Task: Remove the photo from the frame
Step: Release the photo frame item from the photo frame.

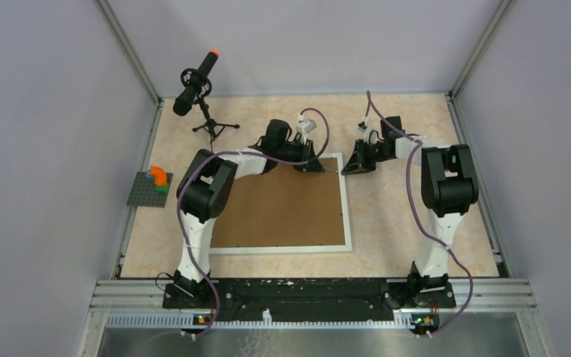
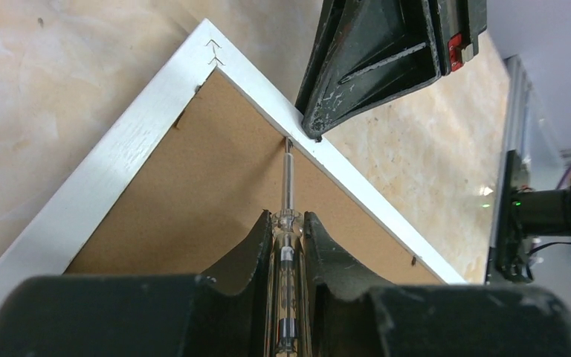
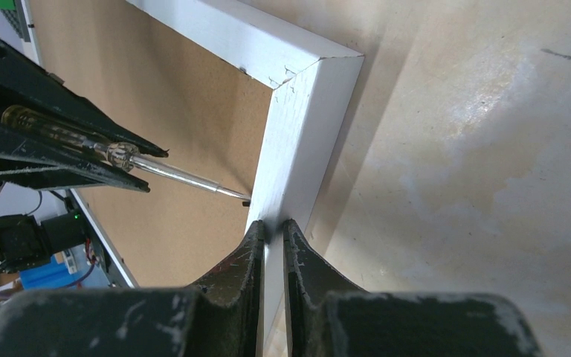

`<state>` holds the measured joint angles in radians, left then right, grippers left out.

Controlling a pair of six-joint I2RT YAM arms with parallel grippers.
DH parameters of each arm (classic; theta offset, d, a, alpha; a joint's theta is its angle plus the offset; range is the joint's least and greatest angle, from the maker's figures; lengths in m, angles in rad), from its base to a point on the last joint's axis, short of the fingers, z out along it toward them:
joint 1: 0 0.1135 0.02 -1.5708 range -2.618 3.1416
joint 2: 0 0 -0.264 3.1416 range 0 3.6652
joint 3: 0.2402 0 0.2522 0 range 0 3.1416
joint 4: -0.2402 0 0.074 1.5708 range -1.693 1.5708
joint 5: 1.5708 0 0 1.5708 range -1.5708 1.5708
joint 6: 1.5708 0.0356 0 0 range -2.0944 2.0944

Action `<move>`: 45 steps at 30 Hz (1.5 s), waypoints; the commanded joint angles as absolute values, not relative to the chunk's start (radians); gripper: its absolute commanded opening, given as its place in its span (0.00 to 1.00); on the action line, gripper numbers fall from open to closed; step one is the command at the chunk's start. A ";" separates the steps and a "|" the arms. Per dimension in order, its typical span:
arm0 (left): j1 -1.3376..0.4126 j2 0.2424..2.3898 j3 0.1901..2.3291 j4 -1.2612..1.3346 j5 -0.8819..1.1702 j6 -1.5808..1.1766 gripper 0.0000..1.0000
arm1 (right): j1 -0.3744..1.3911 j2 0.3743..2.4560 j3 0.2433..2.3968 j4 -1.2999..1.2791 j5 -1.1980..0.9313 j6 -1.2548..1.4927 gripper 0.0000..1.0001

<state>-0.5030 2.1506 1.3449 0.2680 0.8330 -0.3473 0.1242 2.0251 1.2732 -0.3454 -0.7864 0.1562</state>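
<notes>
The photo was hidden beneath the backing board (image 1: 282, 212) of the face-down frame (image 1: 347, 216); the screwdriver (image 2: 288, 178) was cut off at the left wrist view's bottom.

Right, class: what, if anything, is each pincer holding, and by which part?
Left pincer: a screwdriver, gripped by its clear handle. Right pincer: nothing held; its shut tips rest on the white border of the frame.

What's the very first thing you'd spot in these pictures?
The big white frame lies back-up in the middle of the table, its brown board showing. Near its far right corner, the left gripper pokes a clear-handled screwdriver at the inner edge, and the right gripper rests its closed tips on the white border.
</notes>
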 commanded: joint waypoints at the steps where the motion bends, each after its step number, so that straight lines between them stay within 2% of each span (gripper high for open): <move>1: -0.664 2.118 1.400 0.119 0.835 -0.183 0.00 | 0.158 2.089 1.276 -0.285 -0.677 0.141 0.03; 16: -0.812 2.056 1.489 -0.062 0.699 0.093 0.00 | 0.158 2.085 1.262 -0.267 -0.648 0.163 0.00; 24: -0.872 2.048 1.496 -0.077 0.717 0.153 0.00 | 0.157 2.080 1.260 -0.262 -0.636 0.170 0.00; 30: -0.768 2.071 1.516 -0.020 0.676 -0.079 0.00 | 0.156 2.071 1.260 -0.279 -0.630 0.145 0.00; 35: -0.623 2.031 1.434 0.198 0.780 -0.323 0.00 | 0.151 2.066 1.261 -0.296 -0.626 0.123 0.00; 38: -0.587 2.024 1.415 0.234 0.817 -0.439 0.00 | 0.144 2.064 1.261 -0.301 -0.626 0.119 0.00; 43: -0.551 2.025 1.382 0.212 0.749 -0.631 0.00 | 0.143 2.051 1.259 -0.300 -0.628 0.121 0.00; 45: -0.545 2.011 1.357 0.202 0.657 -0.671 0.00 | 0.143 2.040 1.254 -0.295 -0.631 0.125 0.00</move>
<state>-0.5606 2.0575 1.3941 0.1593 0.7193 -0.4854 0.1238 2.0247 1.2728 -0.3347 -0.7700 0.1799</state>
